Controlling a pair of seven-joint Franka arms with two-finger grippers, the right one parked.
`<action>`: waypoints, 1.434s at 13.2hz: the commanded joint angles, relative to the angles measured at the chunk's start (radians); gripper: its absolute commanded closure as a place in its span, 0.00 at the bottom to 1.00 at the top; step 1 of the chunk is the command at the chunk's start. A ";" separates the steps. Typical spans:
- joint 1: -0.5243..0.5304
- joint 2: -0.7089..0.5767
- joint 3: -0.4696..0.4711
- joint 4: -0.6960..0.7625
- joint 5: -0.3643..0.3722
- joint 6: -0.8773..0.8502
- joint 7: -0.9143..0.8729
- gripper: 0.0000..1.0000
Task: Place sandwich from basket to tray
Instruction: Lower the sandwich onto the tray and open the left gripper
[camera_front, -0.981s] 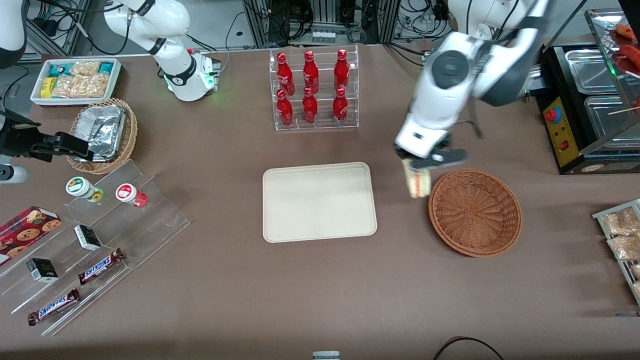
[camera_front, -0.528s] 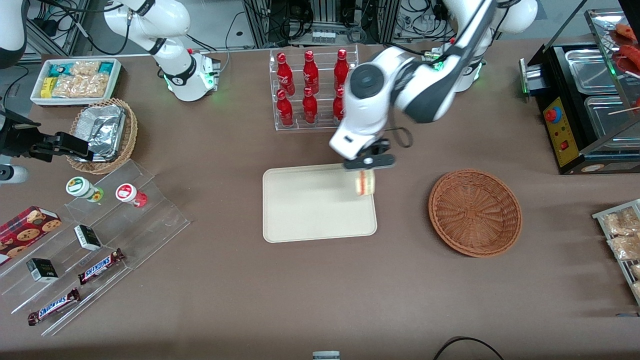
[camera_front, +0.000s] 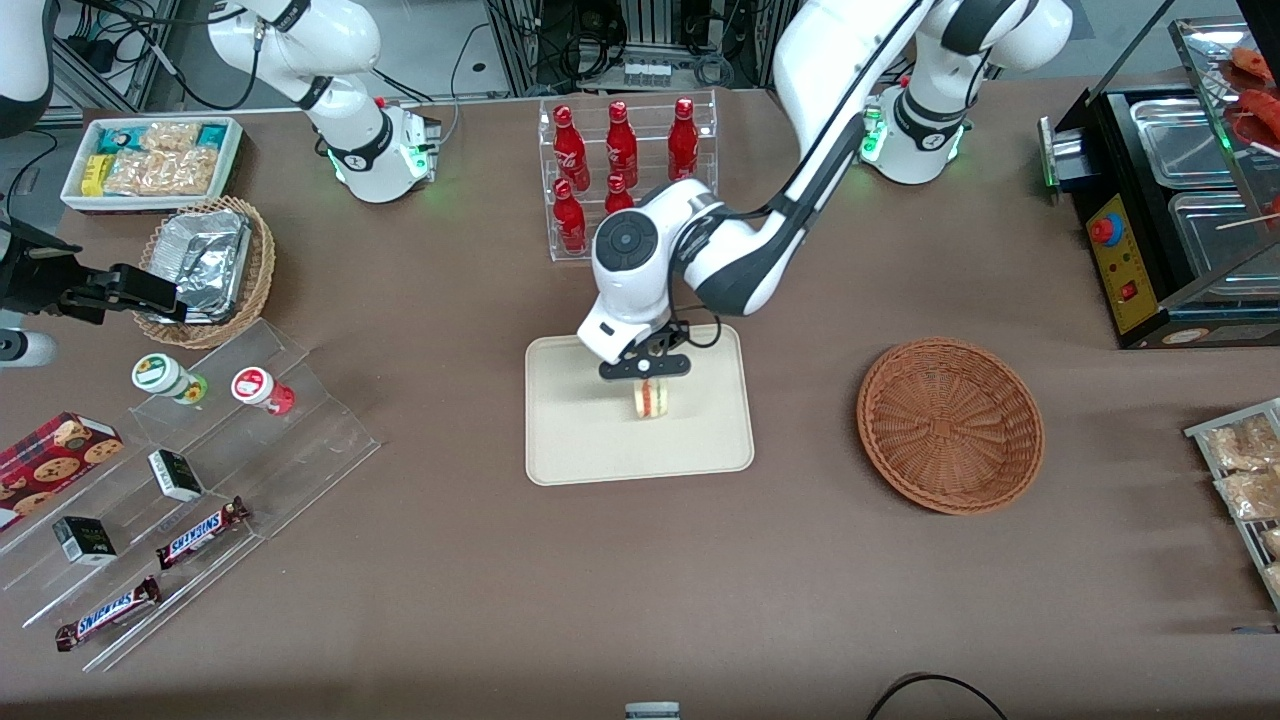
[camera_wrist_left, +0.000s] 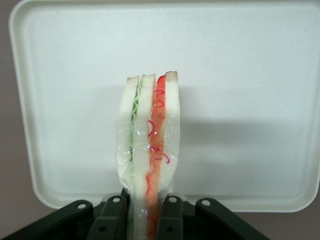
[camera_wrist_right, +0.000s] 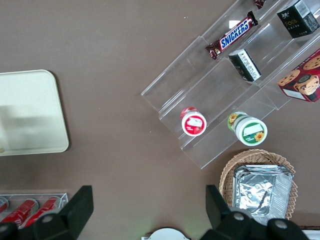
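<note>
Cream tray (camera_front: 570, 440) sits under the gripper (camera_front: 645, 372), jaws clamped on the upright sandwich (camera_front: 653, 398), held over the tray's middle; wicker basket (camera_front: 950, 425) sits well apart.

The front view looks steeply down from high over the whole table, with the tray (camera_front: 575, 440) at its centre, while the left wrist view looks close down past the gripper (camera_wrist_left: 146, 220) onto that tray (camera_wrist_left: 250, 75), which the right wrist view, also looking straight down, catches at nine o'clock (camera_wrist_right: 30, 115).
</note>
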 joint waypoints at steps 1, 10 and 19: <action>-0.023 0.051 0.014 0.048 0.009 0.036 -0.013 1.00; -0.031 0.097 0.016 0.063 0.011 0.048 -0.006 0.21; 0.072 -0.201 0.023 0.088 -0.002 -0.276 -0.005 0.01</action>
